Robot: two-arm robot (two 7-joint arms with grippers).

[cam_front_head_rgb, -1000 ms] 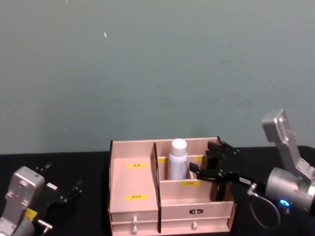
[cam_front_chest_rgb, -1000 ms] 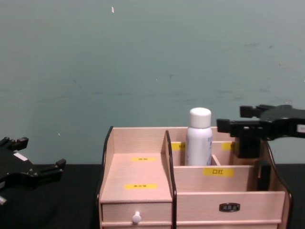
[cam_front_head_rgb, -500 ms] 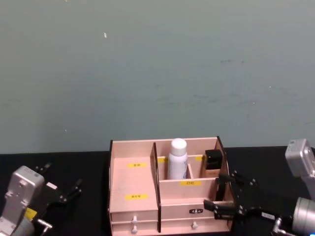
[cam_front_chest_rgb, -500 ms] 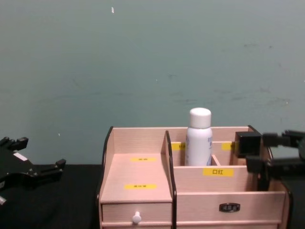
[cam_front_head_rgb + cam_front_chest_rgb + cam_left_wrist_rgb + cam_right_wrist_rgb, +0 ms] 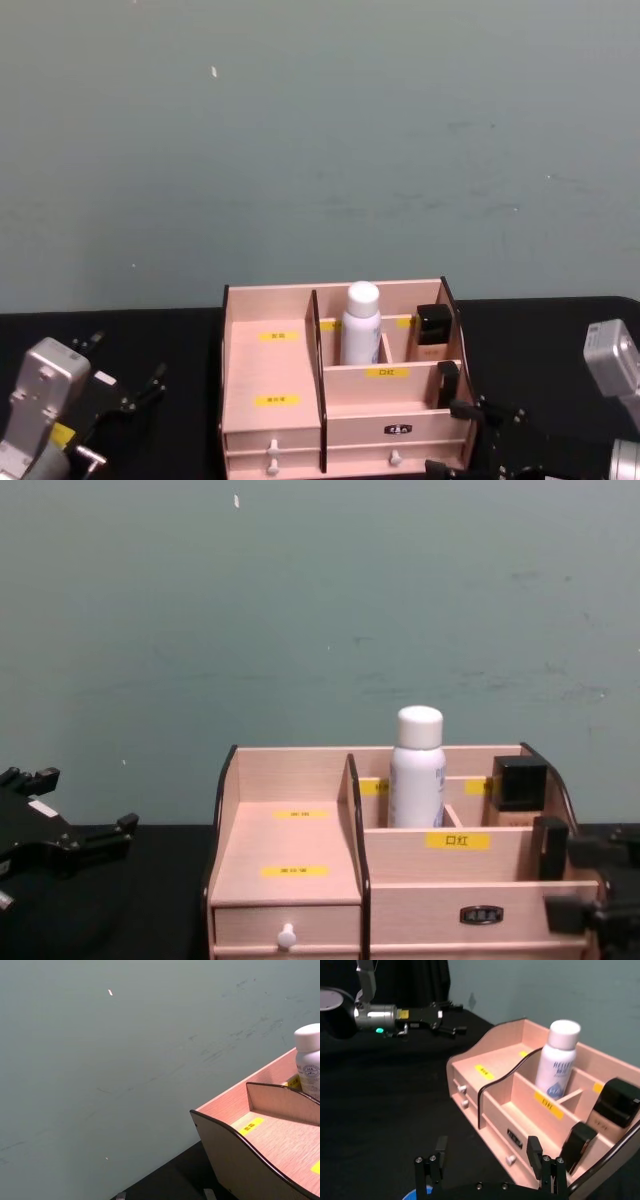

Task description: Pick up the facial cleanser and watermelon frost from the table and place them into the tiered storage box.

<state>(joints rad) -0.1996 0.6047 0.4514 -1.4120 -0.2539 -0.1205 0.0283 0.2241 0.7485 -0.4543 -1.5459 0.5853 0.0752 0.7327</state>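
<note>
The tiered storage box (image 5: 270, 372) (image 5: 290, 840) (image 5: 470, 1067) (image 5: 280, 1140) stands on the black table. A white bottle with blue print (image 5: 361, 325) (image 5: 417, 775) (image 5: 557, 1070) (image 5: 309, 1060) stands upright in its back middle compartment. A beige bottle with a black cap (image 5: 433, 325) (image 5: 519, 783) (image 5: 612, 1107) stands in the back right one. I cannot tell which is the facial cleanser and which the watermelon frost. My right gripper (image 5: 455, 438) (image 5: 588, 885) (image 5: 487, 1157) hovers open and empty, low at the box's front right corner. My left gripper (image 5: 130, 358) (image 5: 88, 800) (image 5: 445, 1022) rests open, left of the box.
A small dark item (image 5: 447, 383) (image 5: 550, 848) (image 5: 576, 1145) leans in the box's right middle compartment. The stepped left section of the box holds nothing. Three white-knobbed drawers (image 5: 272, 452) face me. A grey-green wall rises close behind the table.
My right gripper let go of the black-capped bottle in the back right compartment and drew back, down and towards me, to the box's front right. The left arm has not moved.
</note>
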